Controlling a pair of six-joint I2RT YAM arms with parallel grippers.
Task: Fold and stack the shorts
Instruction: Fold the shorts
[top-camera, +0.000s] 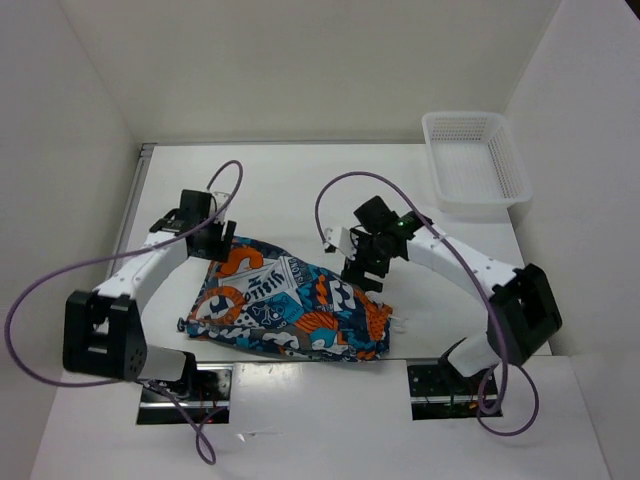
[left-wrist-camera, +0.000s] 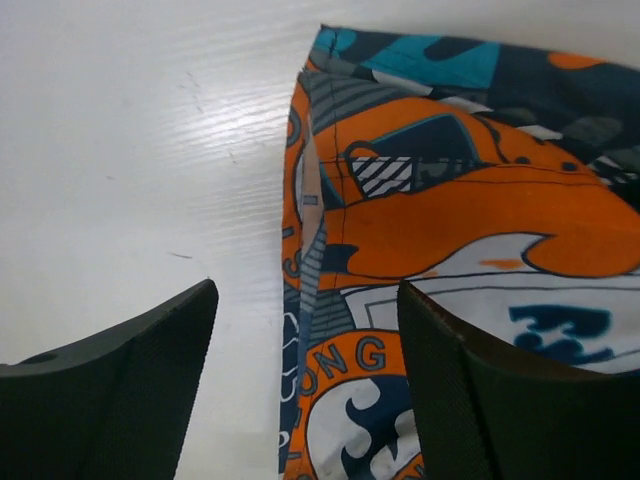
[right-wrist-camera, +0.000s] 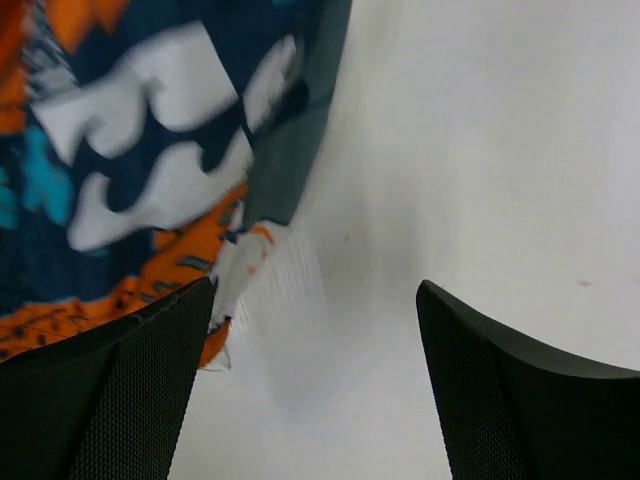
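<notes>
Top external view: the shorts (top-camera: 290, 305) lie bunched in a rough fold on the table (top-camera: 290, 190), their busy orange, teal and white print facing up. The left gripper (top-camera: 218, 240) hangs over the shorts' far left corner. The right gripper (top-camera: 365, 265) hangs over their far right edge. Both arms reach in toward the shorts from either side, and a purple cable (top-camera: 330, 200) loops off each. A white mesh basket (top-camera: 465, 117) sits well apart from the shorts, at the far right.

Left wrist view: the left gripper (left-wrist-camera: 308, 300) is released, its jaws spread wide and clamping nothing. A hemmed edge of the shorts (left-wrist-camera: 460, 200) runs up the picture below the gap between the jaws. One of the fingers (left-wrist-camera: 130, 400) sits over bare table (left-wrist-camera: 130, 150) just beside the shorts and the other over the orange-and-white print. Whether that finger touches the cloth cannot be told.

Right wrist view: the right gripper (right-wrist-camera: 315, 300) is also released, with wide jaws and nothing between them. The shorts (right-wrist-camera: 130, 150) fill the upper left, blurred, and a frayed white and orange corner ends just beside one finger (right-wrist-camera: 110, 400). The other finger and the gap between the jaws are over bare table (right-wrist-camera: 480, 150), clear of the shorts.
</notes>
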